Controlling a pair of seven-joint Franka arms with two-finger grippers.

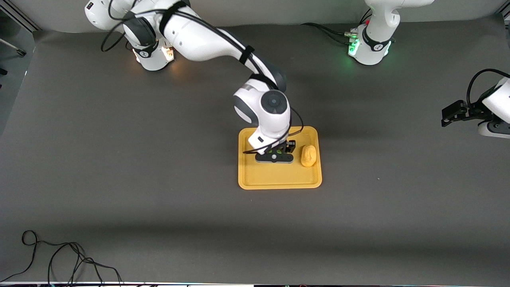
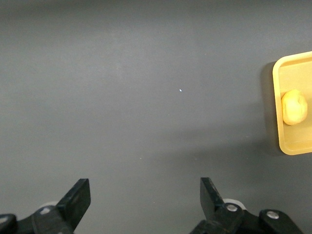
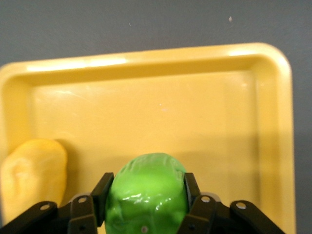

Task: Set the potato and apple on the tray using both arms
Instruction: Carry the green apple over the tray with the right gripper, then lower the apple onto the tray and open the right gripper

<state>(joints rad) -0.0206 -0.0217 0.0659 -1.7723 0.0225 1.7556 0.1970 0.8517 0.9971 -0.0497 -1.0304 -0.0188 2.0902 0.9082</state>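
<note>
The yellow-orange tray lies at the middle of the table. The potato lies in it by the rim toward the left arm's end. My right gripper is low over the tray beside the potato, shut on the green apple; only slivers of green show in the front view. Whether the apple touches the tray floor I cannot tell. The potato is close beside the held apple. My left gripper waits open and empty over bare table toward the left arm's end, with the tray and potato at its view's edge.
A loose black cable lies at the near corner toward the right arm's end. The right arm's base and the left arm's base stand along the table's edge farthest from the front camera. Dark grey mat surrounds the tray.
</note>
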